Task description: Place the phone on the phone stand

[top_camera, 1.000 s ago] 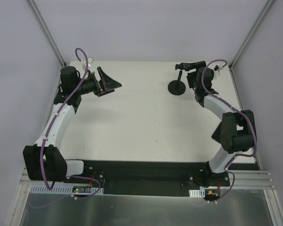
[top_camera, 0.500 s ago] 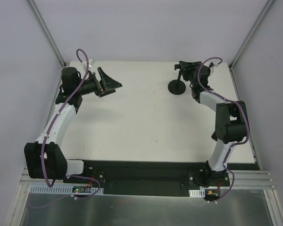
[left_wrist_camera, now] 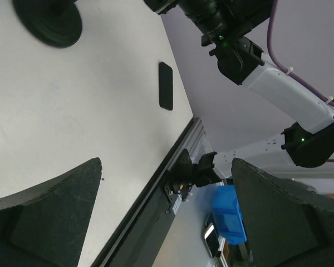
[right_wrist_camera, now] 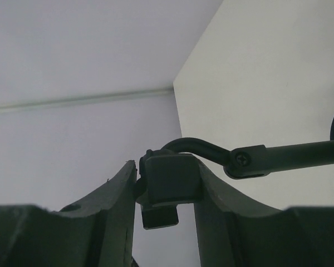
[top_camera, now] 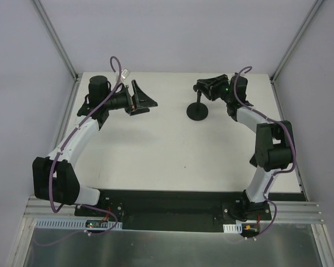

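You've got the right end effector (right_wrist_camera: 164,167) clamped on the phone stand (top_camera: 198,110) by its top bracket. The stand is black with a disc base and thin stem, at the far side of the white desk (top_camera: 156,144). The phone (left_wrist_camera: 166,85), a flat black slab, lies near the desk's edge. The left end effector (left_wrist_camera: 166,162) gapes wide. Pale lilac walls.

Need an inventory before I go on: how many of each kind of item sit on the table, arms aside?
phone: 1
phone stand: 1
Total: 2
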Action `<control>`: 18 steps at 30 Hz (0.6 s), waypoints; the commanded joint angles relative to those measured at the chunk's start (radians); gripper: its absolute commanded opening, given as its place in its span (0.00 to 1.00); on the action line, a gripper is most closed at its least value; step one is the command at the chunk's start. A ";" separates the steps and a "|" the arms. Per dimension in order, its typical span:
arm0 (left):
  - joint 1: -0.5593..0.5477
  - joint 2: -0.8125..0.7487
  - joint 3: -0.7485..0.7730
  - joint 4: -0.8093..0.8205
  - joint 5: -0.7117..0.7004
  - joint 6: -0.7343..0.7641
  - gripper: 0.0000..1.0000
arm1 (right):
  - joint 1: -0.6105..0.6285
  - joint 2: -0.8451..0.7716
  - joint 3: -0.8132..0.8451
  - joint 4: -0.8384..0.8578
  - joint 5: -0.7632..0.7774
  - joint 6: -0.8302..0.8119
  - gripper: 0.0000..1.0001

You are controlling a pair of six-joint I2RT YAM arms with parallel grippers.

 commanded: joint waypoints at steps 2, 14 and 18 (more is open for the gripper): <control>-0.108 -0.016 0.121 -0.032 0.050 0.027 0.99 | 0.080 -0.223 -0.075 -0.069 -0.331 -0.009 0.01; -0.131 -0.099 0.049 -0.124 0.022 0.177 0.99 | 0.246 -0.457 -0.348 -0.198 -0.503 -0.293 0.06; -0.139 -0.129 0.051 -0.124 0.022 0.175 0.99 | 0.246 -0.475 -0.408 -0.180 -0.558 -0.319 0.09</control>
